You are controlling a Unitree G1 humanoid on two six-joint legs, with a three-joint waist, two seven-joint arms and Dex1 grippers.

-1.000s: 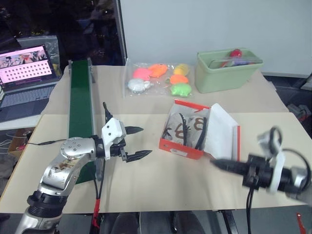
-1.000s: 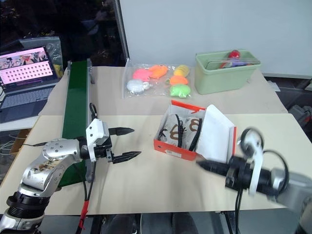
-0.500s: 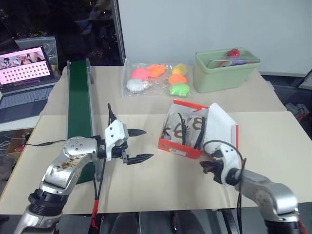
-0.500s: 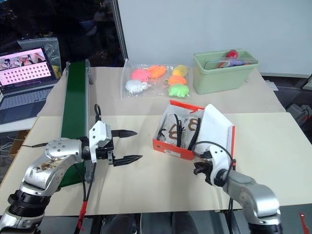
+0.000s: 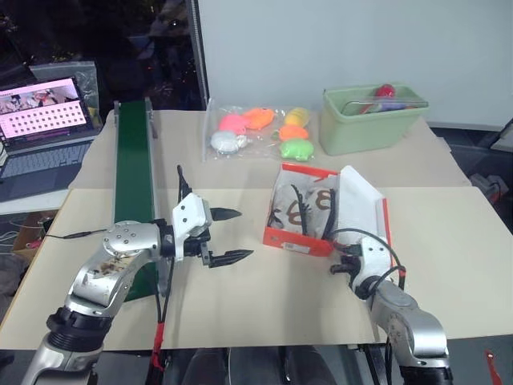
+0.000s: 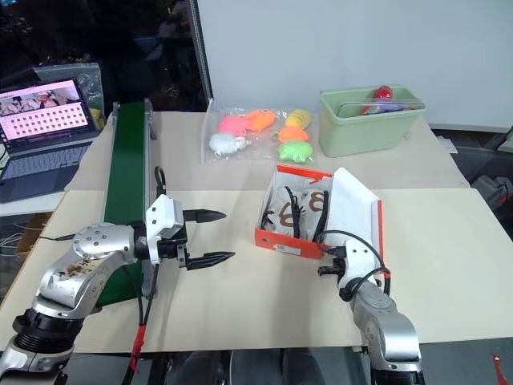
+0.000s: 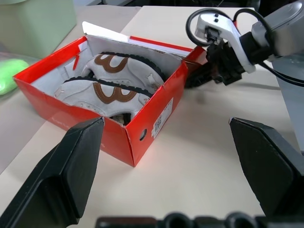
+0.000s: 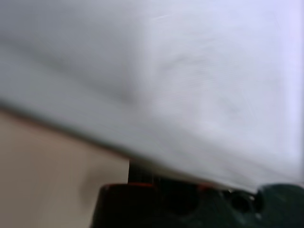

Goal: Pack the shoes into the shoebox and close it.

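Observation:
The red-orange shoebox [image 5: 298, 239] stands open in the middle of the table, and both whitish shoes [image 5: 306, 208] with dark laces lie inside it. Its white-lined lid [image 5: 362, 210] leans up and out on the right side. My right gripper [image 5: 338, 265] is shut and sits low at the box's near right corner, just under the raised lid; the left wrist view shows the right gripper [image 7: 194, 78] beside that corner. The lid's white underside [image 8: 190, 71] is very close in the right wrist view. My left gripper [image 5: 240, 235] hangs open left of the box, its fingers [image 7: 66, 175] wide apart, holding nothing.
A green conveyor [image 5: 132, 176] runs along the left side, with a laptop [image 5: 44, 112] beyond it. A clear bag of bright toys [image 5: 260, 128] and a pale green bin [image 5: 373, 120] sit at the back. Bare beige table [image 5: 280, 297] lies in front of the box.
My right arm has swung in from the far right and dropped, turning to point forward at the box's near right corner under the lid. The left arm has stayed put.

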